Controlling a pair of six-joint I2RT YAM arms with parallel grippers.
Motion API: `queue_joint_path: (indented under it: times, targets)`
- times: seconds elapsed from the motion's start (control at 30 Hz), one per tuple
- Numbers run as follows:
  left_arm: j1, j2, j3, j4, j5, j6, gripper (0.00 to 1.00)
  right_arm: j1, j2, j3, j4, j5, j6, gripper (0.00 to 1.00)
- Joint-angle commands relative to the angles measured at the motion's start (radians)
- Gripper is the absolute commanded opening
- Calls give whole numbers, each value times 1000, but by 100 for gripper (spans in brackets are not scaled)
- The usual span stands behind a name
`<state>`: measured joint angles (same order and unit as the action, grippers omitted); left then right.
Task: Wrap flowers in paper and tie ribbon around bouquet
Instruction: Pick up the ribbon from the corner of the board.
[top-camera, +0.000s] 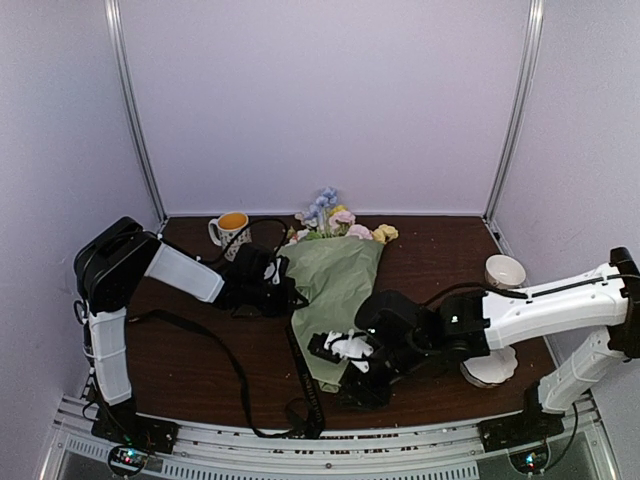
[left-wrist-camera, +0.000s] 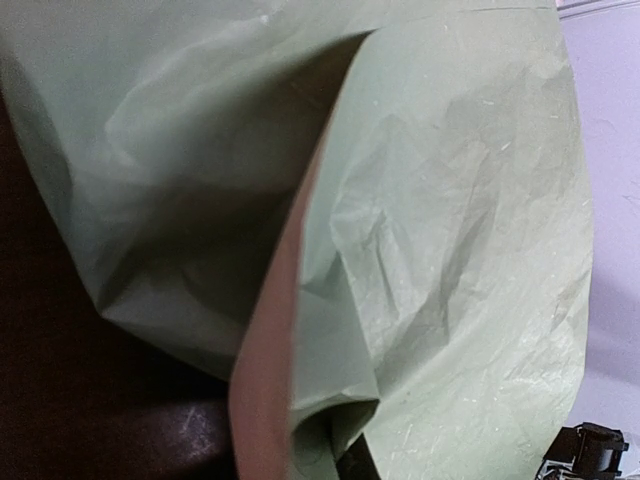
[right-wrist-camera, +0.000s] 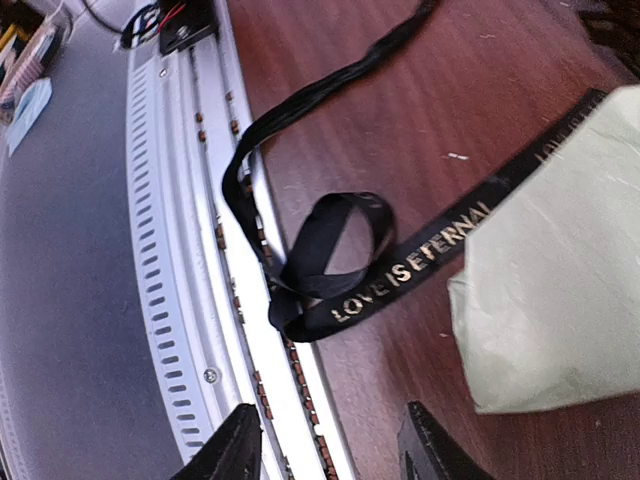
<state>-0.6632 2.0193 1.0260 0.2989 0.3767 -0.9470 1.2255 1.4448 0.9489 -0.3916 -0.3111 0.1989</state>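
Your bouquet (top-camera: 335, 285), a cone of pale sage-green paper (left-wrist-camera: 470, 260) with small pastel pink, yellow and blue flowers (top-camera: 335, 218) poking out of its wide far end, is lying on the dark wooden tabletop (top-camera: 180, 385) between your two arms. Your left arm (top-camera: 185, 272) is reaching in from the left, and the left jaws are sitting pressed together right at the cone's left edge. That wrist view is showing only crumpled green sheet and its peach-tan underside, so I cannot tell whether a fold is pinched. Your right arm (top-camera: 540, 310) is stretching across to the cone's narrow near end. The right jaws are standing spread with nothing between them, by the slotted metal rail (right-wrist-camera: 190, 250) at the tabletop's near edge. Just ahead of them the long black ribbon (right-wrist-camera: 345, 255) with gold lettering is lying slack in a loop, one strand running up against the paper's edge. A white mug (top-camera: 228, 230) is standing left of the blooms.
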Motion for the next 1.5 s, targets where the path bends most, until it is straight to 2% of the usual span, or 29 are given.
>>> queue_joint_path:
  times: [0.0,0.2,0.37,0.53,0.67,0.83,0.97,1.07,1.23,1.47]
  targets:
    - [-4,-8,-15,29,-13,14,0,60,128,115,-44,-80,-226,48]
    - [-4,-7,-16,35,-7,15,0,154,302,190,-58,-115,-339,47]
    - [-5,-6,-14,23,-13,22,0,162,320,208,-88,-102,-372,47]
    - [-4,-2,-4,18,-9,27,0,168,418,270,-151,-48,-422,46]
    - [-4,1,5,9,-5,31,0,184,439,267,-117,-24,-449,40]
    - [-4,6,7,5,-1,34,0,192,482,306,-146,-12,-454,17]
    - [-4,0,15,-7,5,43,0,180,430,265,-146,44,-426,0]
    - [-3,-9,34,-30,13,59,0,127,360,197,-134,62,-373,0]
    - [-1,-45,60,-48,21,66,0,-1,206,44,-87,-2,-240,0]
    - [-1,-99,62,-26,35,38,0,-144,40,-119,-141,-90,-49,0]
